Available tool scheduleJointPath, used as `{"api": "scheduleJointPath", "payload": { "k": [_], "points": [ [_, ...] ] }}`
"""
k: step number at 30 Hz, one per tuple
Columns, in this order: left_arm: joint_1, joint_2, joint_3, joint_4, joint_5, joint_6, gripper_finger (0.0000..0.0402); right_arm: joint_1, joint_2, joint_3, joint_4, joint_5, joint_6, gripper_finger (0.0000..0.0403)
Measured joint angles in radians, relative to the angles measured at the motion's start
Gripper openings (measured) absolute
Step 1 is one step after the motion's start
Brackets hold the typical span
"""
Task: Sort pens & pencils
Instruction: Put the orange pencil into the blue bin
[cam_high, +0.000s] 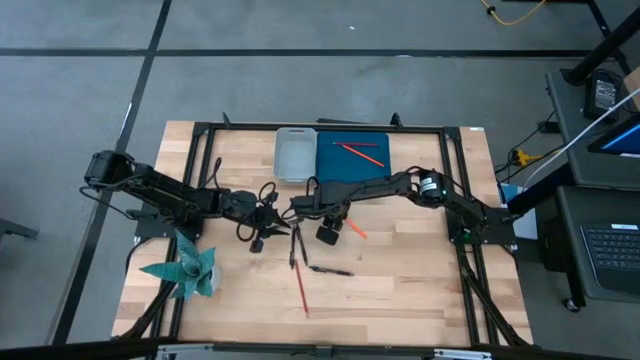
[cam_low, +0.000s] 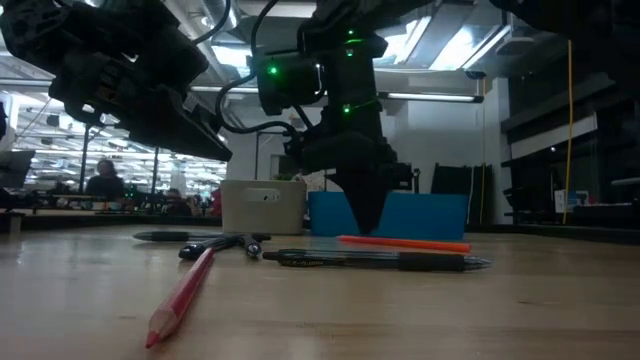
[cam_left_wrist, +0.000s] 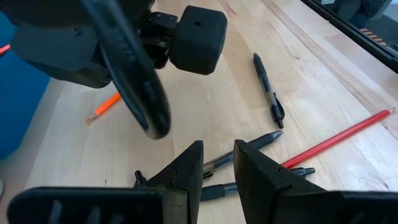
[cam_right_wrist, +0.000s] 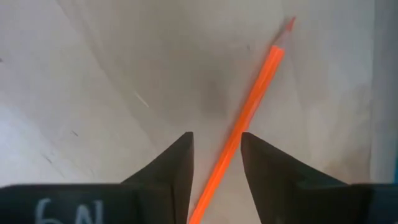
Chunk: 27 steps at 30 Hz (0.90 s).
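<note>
An orange pencil (cam_right_wrist: 252, 106) lies flat on the wooden table (cam_high: 420, 290). My right gripper (cam_right_wrist: 216, 162) points straight down over it, open, with one finger on each side of the pencil's shaft. My left gripper (cam_left_wrist: 219, 155) is open and hovers low above a cluster of black pens (cam_left_wrist: 249, 163) near the table's middle. Another black pen (cam_left_wrist: 268, 90) and a long red pencil (cam_left_wrist: 339, 138) lie on the table beyond it. The high view shows the pens (cam_high: 295, 245), the red pencil (cam_high: 301, 290) and the orange pencil (cam_high: 356, 230) spread out by my right gripper (cam_high: 338, 222). My right gripper comes from above with its fingers across the orange pencil's shaft (cam_right_wrist: 233, 149), toward one end. The pencil lies flat on the table between them. I cannot tell whether either finger (cam_right_wrist: 261, 162) touches it.
A blue tray (cam_high: 352, 170) holding two red pencils (cam_high: 360, 150) and a pale tray (cam_high: 293, 155) stand side by side at the far edge. A teal potted plant (cam_high: 187, 270) sits at the near left. Bare wood lies to the near right.
</note>
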Motion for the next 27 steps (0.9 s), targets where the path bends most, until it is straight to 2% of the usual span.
{"api": "scheduleJointPath", "payload": {
  "k": [7, 14, 27],
  "points": [
    [0.000, 0.000, 0.000, -0.006, 0.000, 0.000, 0.0082, -0.019, -0.002, -0.056, 0.029, 0.000, -0.002, 0.0135],
    [0.000, 0.000, 0.000, -0.009, 0.000, 0.000, 0.0082, -0.029, -0.014, -0.115, 0.097, -0.047, -0.002, 0.0135],
    [0.000, 0.000, 0.000, -0.010, 0.000, 0.000, 0.0082, -0.028, -0.007, -0.119, 0.135, -0.051, -0.003, 0.0125]
  ]
}}
